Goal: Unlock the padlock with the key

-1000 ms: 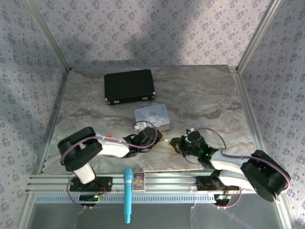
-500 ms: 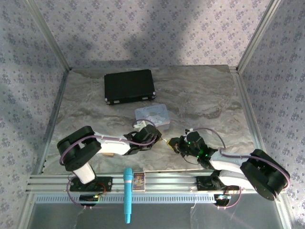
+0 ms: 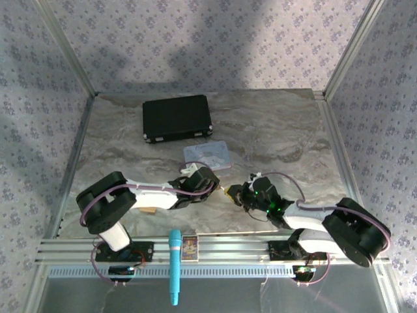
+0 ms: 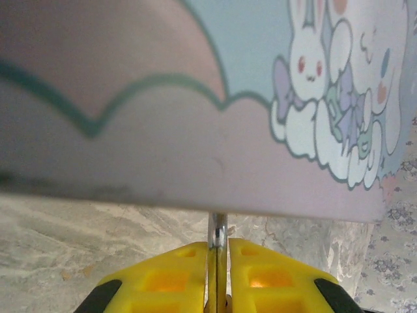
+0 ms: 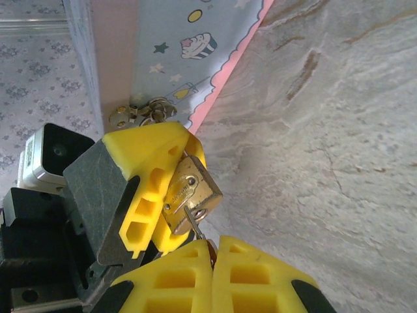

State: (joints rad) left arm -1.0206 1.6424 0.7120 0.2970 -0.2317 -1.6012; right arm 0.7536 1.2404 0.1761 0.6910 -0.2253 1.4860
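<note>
Seen from above, two robot arms reach toward each other near the front middle of a grey marbled desk (image 3: 280,130), and their tips almost meet. The left pincer (image 3: 220,188) and the right pincer (image 3: 236,194) face one another with a small brass padlock (image 3: 229,191) between them. In the right wrist view the padlock (image 5: 190,194) hangs tilted, its gold body clamped between the yellow fingers (image 5: 153,160) of the left pincer. A thin silver key (image 5: 194,222) has its blade tip just outside the keyhole on the underside of the padlock body. The right pincer (image 5: 214,251) is squeezed together on the key's head, its two yellow fingers almost touching. In the left wrist view the left pincer (image 4: 217,251) is pressed together on a narrow silver strip of metal. A pale blue tin (image 4: 260,78) printed with white rabbits lies just beyond it. From above, the tin (image 3: 208,155) lies flat just behind the two pincers. A closed black case (image 3: 177,117) sits farther back on the desk, well apart from the padlock.
</note>
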